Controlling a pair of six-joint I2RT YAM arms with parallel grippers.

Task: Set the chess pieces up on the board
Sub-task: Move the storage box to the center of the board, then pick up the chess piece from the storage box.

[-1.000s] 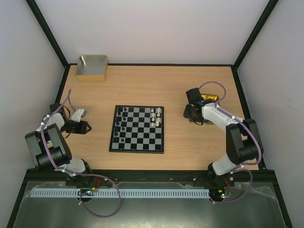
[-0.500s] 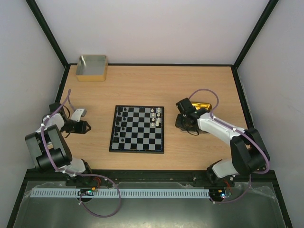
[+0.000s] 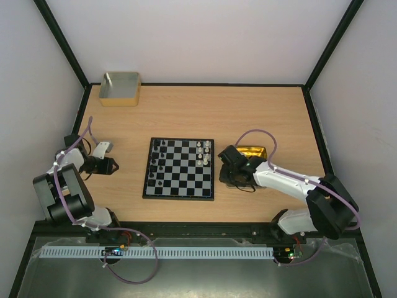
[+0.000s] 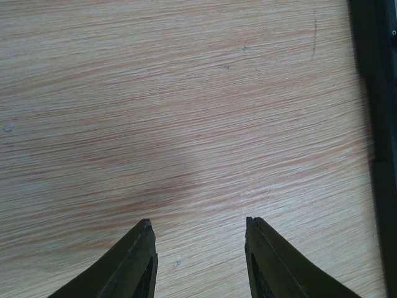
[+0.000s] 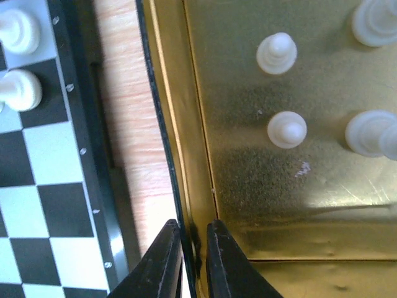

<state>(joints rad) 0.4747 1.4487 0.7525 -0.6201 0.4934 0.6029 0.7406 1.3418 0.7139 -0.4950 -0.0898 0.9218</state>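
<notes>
Chessmen in the gold tin are cropped at the view's edge.

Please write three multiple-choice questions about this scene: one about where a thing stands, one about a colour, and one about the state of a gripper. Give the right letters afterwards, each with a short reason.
1. Where does the grey box stand on the table?
A. at the far left corner
B. at the near right corner
C. in the middle

2. What colour are the chess pieces inside the gold tin?
A. black
B. white
C. red

3. In what state is the right gripper?
A. open above bare wood
B. shut on the gold tin's wall
C. shut on a pawn

Answers:
1 A: the top view shows the box at the far left corner.
2 B: the right wrist view shows only pale pieces on the gold floor.
3 B: it pinches the tin's thin wall from both sides.
</notes>
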